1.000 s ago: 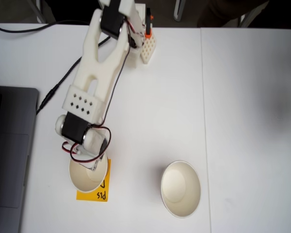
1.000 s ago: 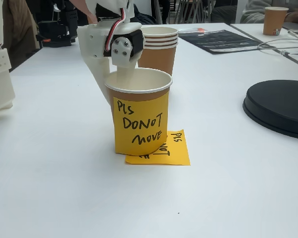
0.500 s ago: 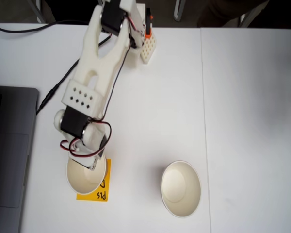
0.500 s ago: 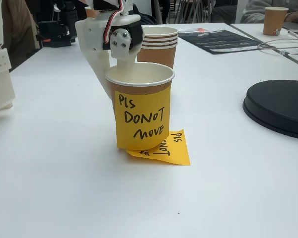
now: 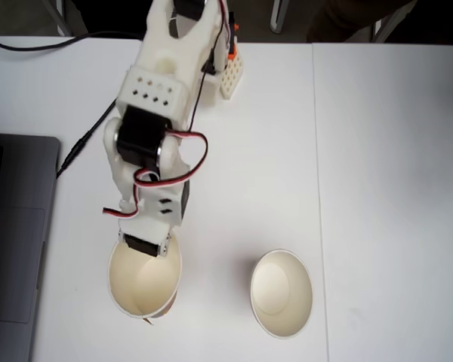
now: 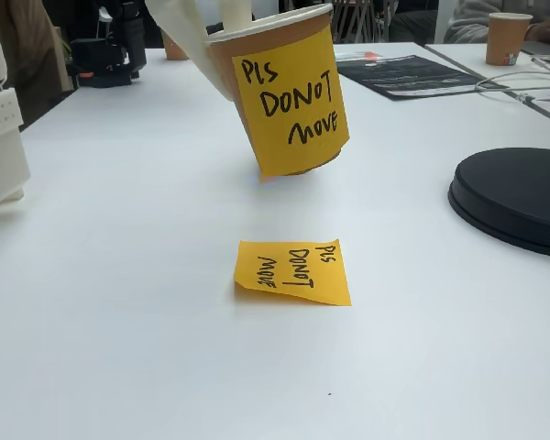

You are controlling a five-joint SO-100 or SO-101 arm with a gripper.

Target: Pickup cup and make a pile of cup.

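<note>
Gripper (image 5: 146, 253) w/ labelled cup (image 6: 289, 96) now lifted off sticky note (image 6: 293, 271).

Matt paper cups (image 5: 281, 292); smooth white table (image 5: 377, 151); matt white plastic arm (image 5: 155, 113); paper sticky note (image 6: 293, 272).

Both fixed views were bright and evenly lit. The white counter (image 6: 119, 302) showed soft, faint shadows. Background items looked slightly blurred.
</note>
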